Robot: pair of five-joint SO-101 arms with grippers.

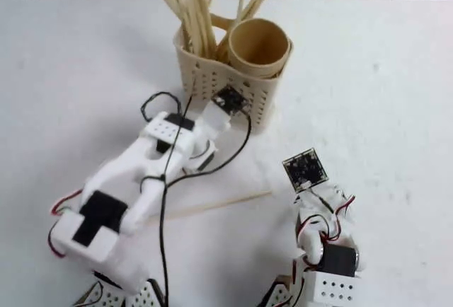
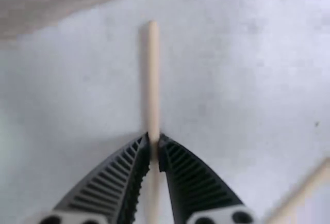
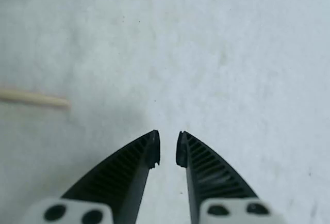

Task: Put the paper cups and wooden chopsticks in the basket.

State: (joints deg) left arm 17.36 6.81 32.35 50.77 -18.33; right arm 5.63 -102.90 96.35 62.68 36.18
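Lengthwise, chopstick [image 2: 152, 79] clamped in left pincer [image 2: 153, 144], pointing straight ahead, right pincer [image 3: 168, 146] narrowly parted

A white basket [image 1: 244, 98] holds a paper cup [image 1: 257, 47] and chopsticks [image 1: 195, 13]; a loose chopstick [image 1: 226, 202] lies on the counter [image 1: 382, 109], a gripped chopstick [image 2: 152, 79] in the left pincer [image 2: 153, 144].

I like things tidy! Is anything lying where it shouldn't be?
Yes. A loose chopstick lies flat on the table between the arms. It is outside the basket, where the other chopsticks stand beside the paper cups. The left gripper is shut on a second chopstick, above the table.
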